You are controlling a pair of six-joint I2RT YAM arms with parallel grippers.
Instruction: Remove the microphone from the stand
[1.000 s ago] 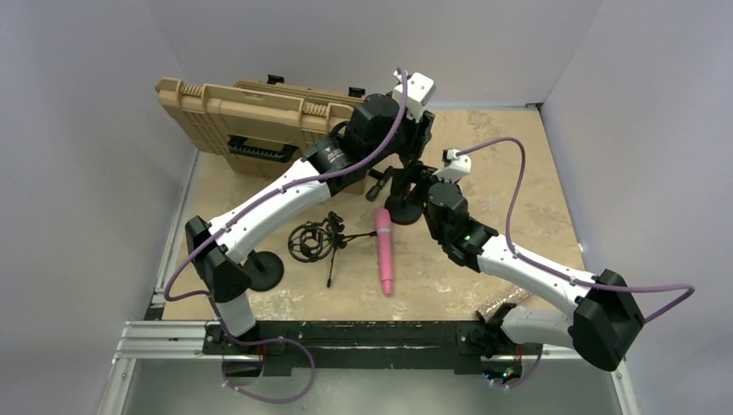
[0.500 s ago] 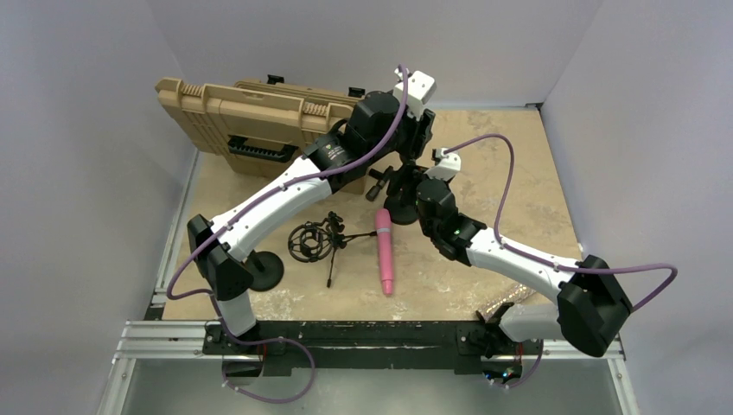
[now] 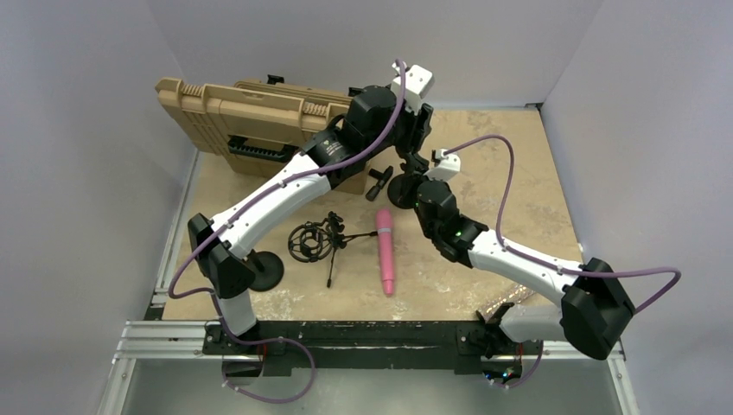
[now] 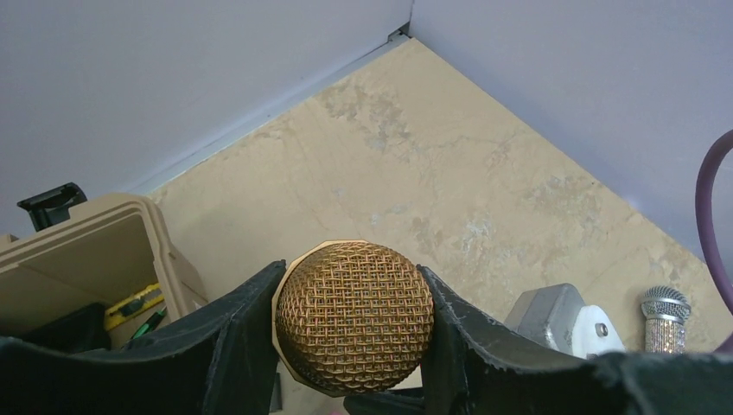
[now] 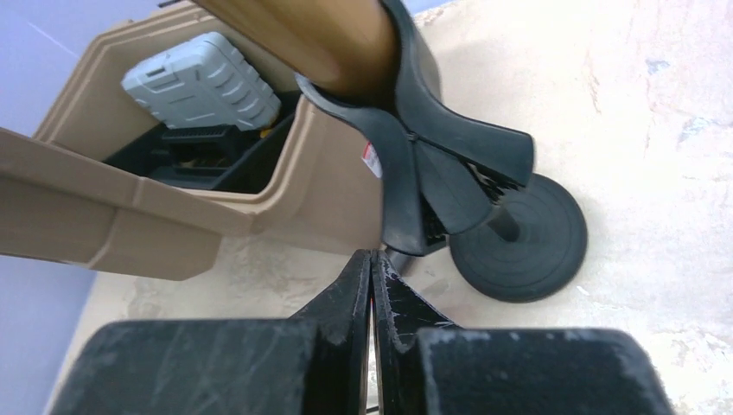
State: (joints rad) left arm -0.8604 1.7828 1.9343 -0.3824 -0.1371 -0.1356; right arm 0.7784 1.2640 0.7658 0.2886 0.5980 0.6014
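1. Surface: I see a beige, mottled, stone-look table (image 3: 519,173) with pale scuffs. A metal rail (image 3: 173,333) runs along its near edge.
2. Room: plain lilac-grey walls (image 3: 86,130) close the table in on the left, far and right sides, and two of them meet at the far right corner.
3. Microphone (image 4: 354,316): its gold mesh head is up at the far middle of the table. In the right wrist view its gold body (image 5: 320,35) runs down into the black clip of the stand (image 5: 519,238), whose round base hangs tilted above the table.
4. Left gripper (image 4: 354,333): it is clamped on the microphone head, with one finger touching each side of the mesh.
5. Right gripper (image 5: 372,259): its fingers are pressed together with nothing between them, and the tips lie just near of the clip.
6. Surroundings: a tan case (image 3: 242,117) stands open at the far left, just beside the stand. A pink microphone (image 3: 384,251) and a shock mount (image 3: 309,242) lie near the middle. A silver microphone (image 4: 666,316) shows at the right edge of the left wrist view.
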